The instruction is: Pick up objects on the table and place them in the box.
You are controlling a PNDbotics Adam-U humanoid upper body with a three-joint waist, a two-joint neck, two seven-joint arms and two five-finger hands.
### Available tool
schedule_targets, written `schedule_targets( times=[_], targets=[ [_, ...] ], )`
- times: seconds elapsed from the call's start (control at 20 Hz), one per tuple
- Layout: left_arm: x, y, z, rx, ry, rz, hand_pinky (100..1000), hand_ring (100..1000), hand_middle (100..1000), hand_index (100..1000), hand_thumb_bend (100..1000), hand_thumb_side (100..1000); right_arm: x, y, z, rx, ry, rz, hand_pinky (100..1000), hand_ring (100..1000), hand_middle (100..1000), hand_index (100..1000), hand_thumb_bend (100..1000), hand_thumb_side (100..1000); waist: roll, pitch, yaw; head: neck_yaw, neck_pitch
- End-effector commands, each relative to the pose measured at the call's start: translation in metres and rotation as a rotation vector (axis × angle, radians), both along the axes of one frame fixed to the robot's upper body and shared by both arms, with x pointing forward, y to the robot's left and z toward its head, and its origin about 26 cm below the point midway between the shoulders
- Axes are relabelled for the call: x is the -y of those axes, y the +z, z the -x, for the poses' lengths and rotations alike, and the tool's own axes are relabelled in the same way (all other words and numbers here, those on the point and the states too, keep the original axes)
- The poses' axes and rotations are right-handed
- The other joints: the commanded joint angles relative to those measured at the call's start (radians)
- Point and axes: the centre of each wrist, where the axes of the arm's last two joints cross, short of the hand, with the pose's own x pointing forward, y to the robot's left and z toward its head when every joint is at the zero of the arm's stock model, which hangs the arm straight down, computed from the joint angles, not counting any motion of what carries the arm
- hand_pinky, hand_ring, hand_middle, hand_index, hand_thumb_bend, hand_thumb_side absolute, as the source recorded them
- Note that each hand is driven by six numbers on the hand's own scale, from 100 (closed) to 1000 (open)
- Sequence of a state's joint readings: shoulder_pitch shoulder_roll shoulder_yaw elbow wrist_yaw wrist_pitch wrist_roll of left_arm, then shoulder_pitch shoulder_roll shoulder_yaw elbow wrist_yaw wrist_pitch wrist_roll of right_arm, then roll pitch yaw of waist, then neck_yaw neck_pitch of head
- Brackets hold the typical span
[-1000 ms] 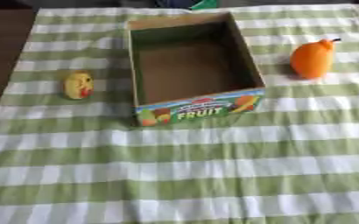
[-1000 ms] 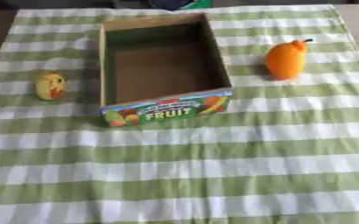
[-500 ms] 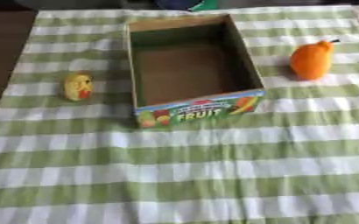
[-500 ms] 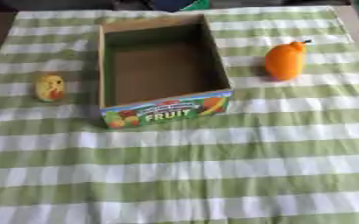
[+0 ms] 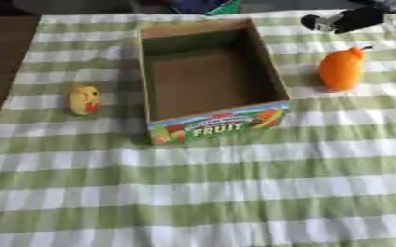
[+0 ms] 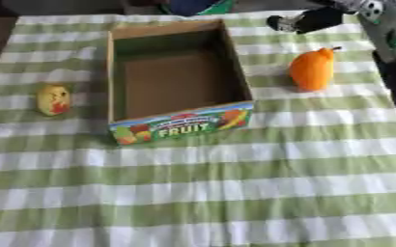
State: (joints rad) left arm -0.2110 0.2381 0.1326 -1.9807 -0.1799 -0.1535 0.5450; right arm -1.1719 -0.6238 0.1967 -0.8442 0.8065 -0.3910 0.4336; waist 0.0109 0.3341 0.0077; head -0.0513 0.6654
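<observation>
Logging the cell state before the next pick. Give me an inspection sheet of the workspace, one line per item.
Surface: table under a green and white checked cloth, lying flat.
Job's things: open cardboard box marked FRUIT, nothing visible inside; orange pear-shaped fruit upright on the cloth right of the box; small yellow fruit with a red patch on the cloth left of the box. Both fruits stand apart from the box.
Clutter: nothing seen.
Hands: right hand enters from the upper right, beyond the orange fruit, not touching it; finger state unclear. Left hand not in view.
Cables: nothing seen.
Surroundings: blue and green thing at the far edge, unclear.
</observation>
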Motion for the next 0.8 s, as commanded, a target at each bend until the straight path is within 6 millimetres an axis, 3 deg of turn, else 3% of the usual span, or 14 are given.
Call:
schedule_targets(
  times=[0.05,0.4,0.8],
  targets=[
    [-0.001,0.008,0.002,0.024,-0.007,-0.02,615,642,702,819,100,939,0.005,0.011,0.001,0.016,-0.012,0.03,822,935,888,992,355,859,0.002,-0.016,0.002,-0.004,-0.015],
    [0.0,0.008,0.002,0.021,-0.008,-0.02,616,642,703,818,100,939,0.02,-0.001,0.0,-0.107,-0.082,0.138,838,949,932,1000,446,682,0.003,-0.012,-0.001,-0.002,-0.017],
    [0.0,0.007,0.002,0.015,-0.01,-0.024,616,642,703,818,100,940,0.031,-0.001,0.003,-0.201,-0.14,0.203,847,964,952,1000,476,651,0.005,-0.01,-0.005,0.002,-0.015]
  ],
)
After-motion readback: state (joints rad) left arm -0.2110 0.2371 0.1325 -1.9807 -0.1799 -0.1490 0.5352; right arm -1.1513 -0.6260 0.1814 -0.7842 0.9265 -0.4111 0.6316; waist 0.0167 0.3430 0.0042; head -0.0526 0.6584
